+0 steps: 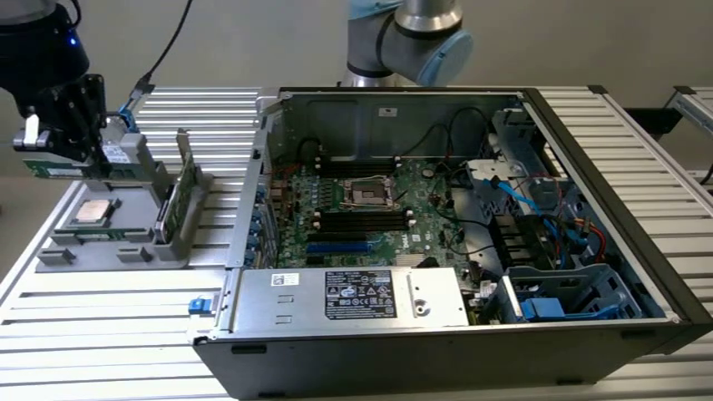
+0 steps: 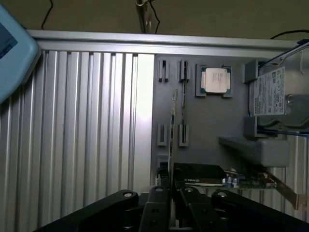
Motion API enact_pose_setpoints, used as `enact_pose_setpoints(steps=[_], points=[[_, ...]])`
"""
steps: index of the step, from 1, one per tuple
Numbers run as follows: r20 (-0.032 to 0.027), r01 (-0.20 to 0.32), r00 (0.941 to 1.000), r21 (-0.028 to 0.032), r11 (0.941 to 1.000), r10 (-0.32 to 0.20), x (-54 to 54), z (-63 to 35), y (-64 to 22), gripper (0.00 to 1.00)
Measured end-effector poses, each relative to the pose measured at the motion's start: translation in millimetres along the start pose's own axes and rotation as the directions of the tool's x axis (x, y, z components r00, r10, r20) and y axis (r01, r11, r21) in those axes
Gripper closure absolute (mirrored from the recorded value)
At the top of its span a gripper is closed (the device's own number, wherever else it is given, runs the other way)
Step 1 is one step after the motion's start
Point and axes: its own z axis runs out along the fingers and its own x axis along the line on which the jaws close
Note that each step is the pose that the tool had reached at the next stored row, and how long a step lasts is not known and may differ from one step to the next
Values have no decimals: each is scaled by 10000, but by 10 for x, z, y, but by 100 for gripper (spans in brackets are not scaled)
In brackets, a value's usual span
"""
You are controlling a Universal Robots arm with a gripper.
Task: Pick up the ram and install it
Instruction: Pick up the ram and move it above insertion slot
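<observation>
The ram (image 1: 47,170) is a narrow green stick hanging level at the exterior view's far left, above the back of the grey parts tray (image 1: 67,251). My black gripper (image 1: 56,157) is shut on it from above. In the wrist view the fingers (image 2: 154,212) close on a thin strip seen edge-on, the ram (image 2: 173,121), with the tray (image 2: 203,125) below it. The open computer case (image 1: 657,276) lies to the exterior view's right, and its motherboard (image 1: 423,209) has dark memory slots (image 1: 362,219) beside the processor socket.
On the tray lie a square silver processor chip (image 1: 93,212) (image 2: 215,79), a hard drive (image 1: 123,154) (image 2: 275,96) and a wider green card with a metal bracket (image 1: 179,196) (image 2: 231,181). The case's upright wall (image 1: 259,167) stands between tray and motherboard. Ribbed aluminium table (image 1: 112,334) lies all around.
</observation>
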Motion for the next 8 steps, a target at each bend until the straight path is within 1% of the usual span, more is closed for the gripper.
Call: enact_pose_setpoints(steps=[8], points=[[19, 13, 10000, -124, 9999, -13, 4, -188, -248, 86]])
